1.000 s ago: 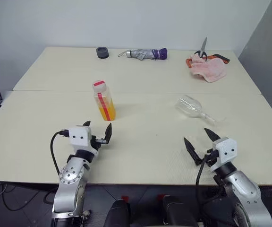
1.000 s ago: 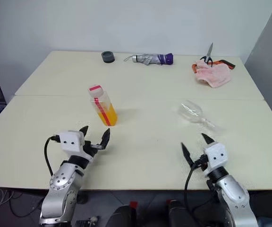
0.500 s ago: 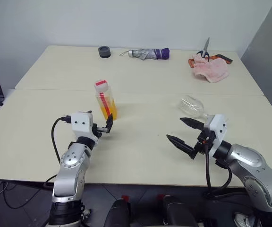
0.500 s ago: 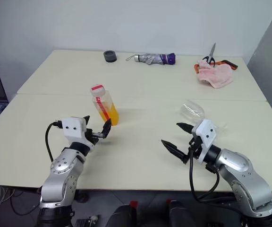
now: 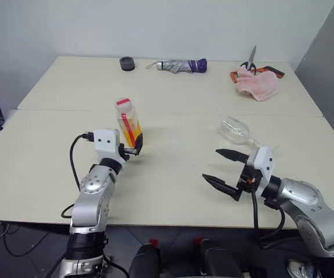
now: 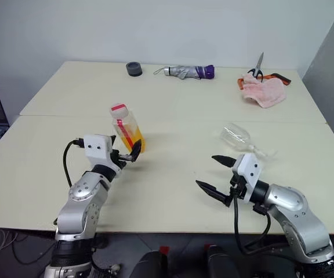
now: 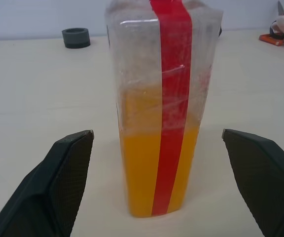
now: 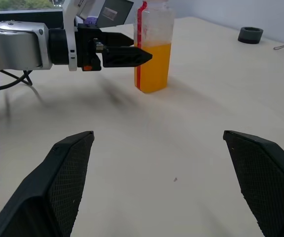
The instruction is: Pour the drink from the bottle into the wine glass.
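While the bottle (image 5: 129,123) stands capped on the worktop (image 5: 173,174), the left tool (image 5: 129,152) waits just short of it, fingers spread to straddle it. Beside the right tool (image 5: 225,169), fingers likewise apart, the wine glass (image 5: 235,131) lies toppled.

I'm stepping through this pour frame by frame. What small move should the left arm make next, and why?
Probably ease the left gripper forward and close on the bottle: its fingers stand open on either side, not touching. The wine glass lies on its side, so the right gripper should likely right it.
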